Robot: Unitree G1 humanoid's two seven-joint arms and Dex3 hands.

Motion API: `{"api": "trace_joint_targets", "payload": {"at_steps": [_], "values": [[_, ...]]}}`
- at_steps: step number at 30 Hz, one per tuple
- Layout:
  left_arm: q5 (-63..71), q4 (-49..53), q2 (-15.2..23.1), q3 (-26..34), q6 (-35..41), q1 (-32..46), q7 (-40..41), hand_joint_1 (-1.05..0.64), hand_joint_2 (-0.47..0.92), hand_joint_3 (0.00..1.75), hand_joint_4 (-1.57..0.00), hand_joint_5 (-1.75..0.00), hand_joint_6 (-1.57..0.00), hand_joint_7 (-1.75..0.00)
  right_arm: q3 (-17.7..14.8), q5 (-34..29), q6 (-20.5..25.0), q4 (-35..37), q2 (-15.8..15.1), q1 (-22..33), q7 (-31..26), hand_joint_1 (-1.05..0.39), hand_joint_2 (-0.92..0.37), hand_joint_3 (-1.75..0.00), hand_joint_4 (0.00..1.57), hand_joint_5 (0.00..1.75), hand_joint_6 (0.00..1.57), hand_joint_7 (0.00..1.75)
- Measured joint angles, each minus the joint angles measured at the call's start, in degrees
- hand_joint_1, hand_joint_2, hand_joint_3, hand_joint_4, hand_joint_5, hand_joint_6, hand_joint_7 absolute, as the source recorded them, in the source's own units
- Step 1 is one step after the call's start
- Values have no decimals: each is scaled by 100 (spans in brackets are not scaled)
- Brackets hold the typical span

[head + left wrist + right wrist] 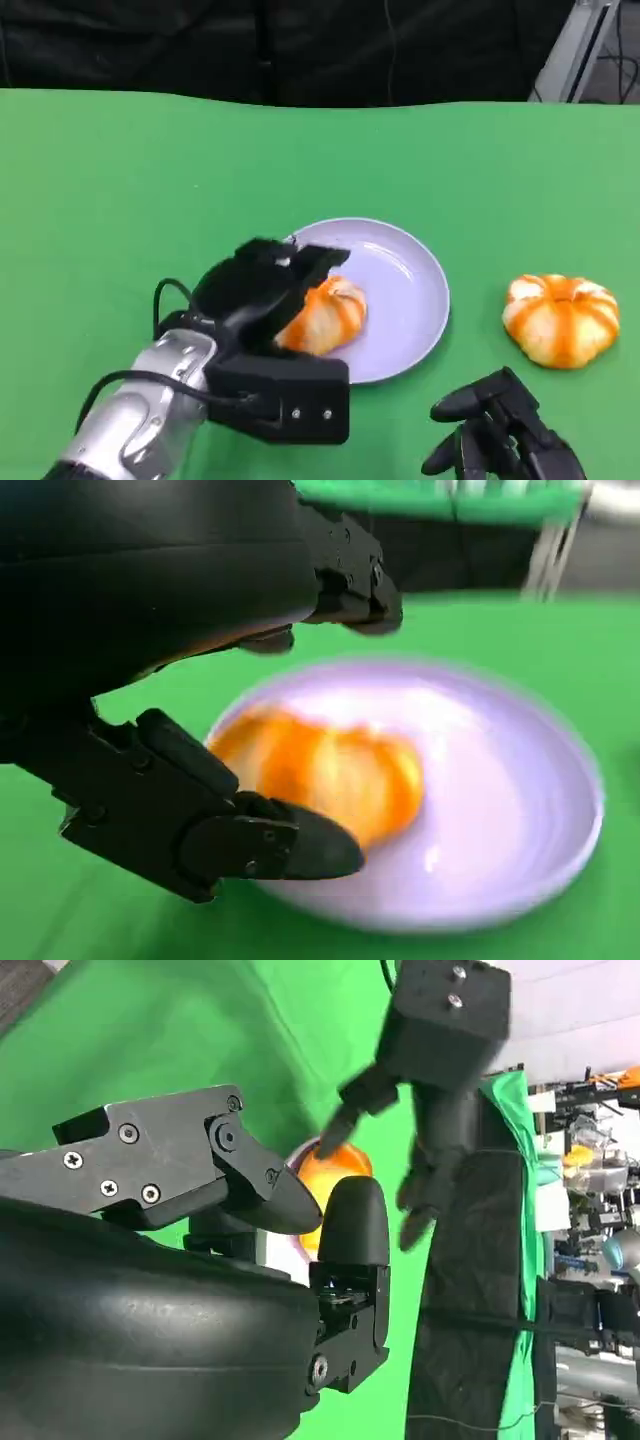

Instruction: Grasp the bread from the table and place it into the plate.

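The right hand (500,432) hung nearest the robot, above the green table (120,180) on the near right side of the plate (405,300) and well apart from it. Its fingers (462,402) were spread and held nothing; in the right wrist view they (280,1195) stood apart with the bread and plate visible between them.

The left hand (262,290) was over the near left part of the plate, at the end of the silver forearm (135,420). Its fingers were curved around the bread (328,312), which was an orange-and-white striped roll. In the left wrist view one finger (280,845) lay on the near side of the bread (330,770) and others (345,580) arched over it with a visible gap above the bread's top. The view was blurred, so whether the fingers pressed on the bread or only stood around it could not be determined.

The bread sat inside the plate, on its left half. In the left wrist view it rested on the pale lilac plate (520,780) surface.

A second bread (560,320) of the same striped kind lay on the table to the right of the plate, clear of its rim and beyond the right hand.

At the far edge of the table, beyond the plate, hung a black backdrop (300,50).
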Motion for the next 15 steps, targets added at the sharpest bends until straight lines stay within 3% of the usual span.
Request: {"api": "trace_joint_targets", "payload": {"at_steps": [10, 15], "values": [[-76, -288, 114, -11, 107, 48, -264, -86, 92, 58, 0, -1, 0, -9, -13, -8, 0, 0, 0, -1, -2, -26, -92, -98, 29, 175, 15, 175], [-637, -766, 411, 404, -246, 406, -272, -84, 92, 55, -4, -2, -3, -7, -8, -25, 12, -4, 5, -1, -31, -25, -92, -98, 29, 175, 14, 175]]}}
